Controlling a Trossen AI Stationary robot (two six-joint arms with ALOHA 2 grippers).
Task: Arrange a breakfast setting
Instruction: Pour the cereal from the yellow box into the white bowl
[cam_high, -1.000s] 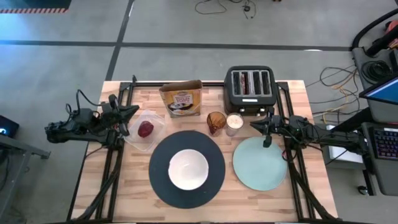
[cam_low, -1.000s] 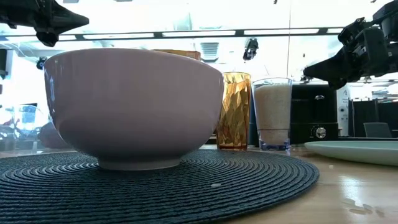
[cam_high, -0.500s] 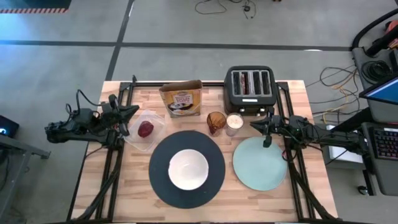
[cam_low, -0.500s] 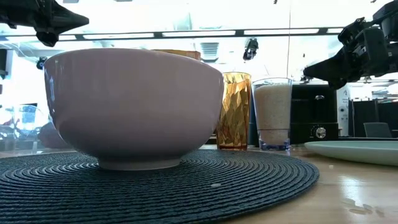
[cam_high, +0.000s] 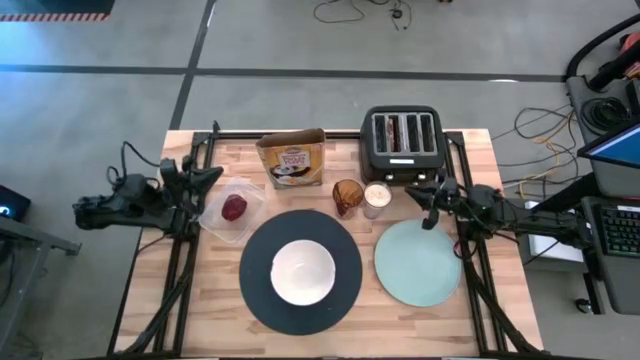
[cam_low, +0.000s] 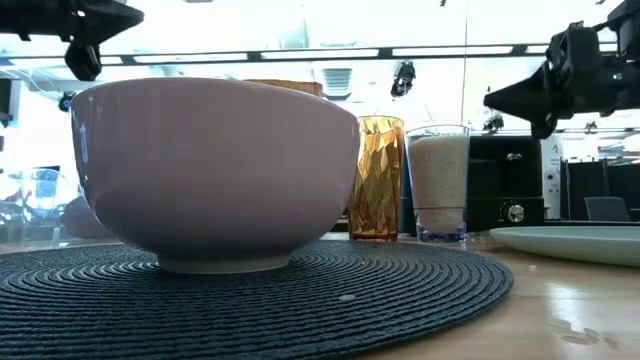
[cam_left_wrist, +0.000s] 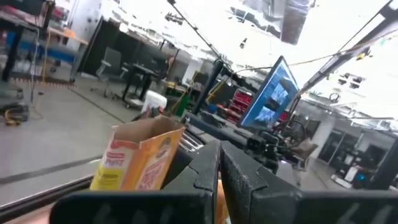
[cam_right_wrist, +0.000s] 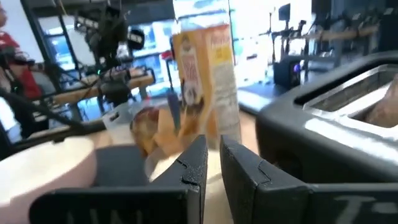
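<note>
Currently both arms hang above the table with nothing held. The left gripper (cam_high: 207, 174), at the middle left of the high view, has its fingers pressed together just beside a clear container (cam_high: 233, 209) holding the dark red fruit (cam_high: 234, 207). The right gripper (cam_high: 414, 192), right of centre, is narrowed to a slit and empty, hovering between the black toaster (cam_high: 401, 142) and the pale green plate (cam_high: 418, 263).

The white bowl (cam_high: 302, 272) sits centred on the black round placemat (cam_high: 300, 271) at lower centre. The cereal box (cam_high: 292, 160) stands upright at the upper middle, and a brown toast slice (cam_right_wrist: 380, 111) shows in a toaster slot in the right wrist view.

An amber tumbler (cam_high: 347, 196) and a clear glass of white grains (cam_high: 377, 199) stand close together just left of the right gripper. Probably the main risk is that arm sweeping sideways toward the toaster or the plate and clipping the glass, spilling its contents. The light, open-topped cereal box could likewise topple if nudged.
</note>
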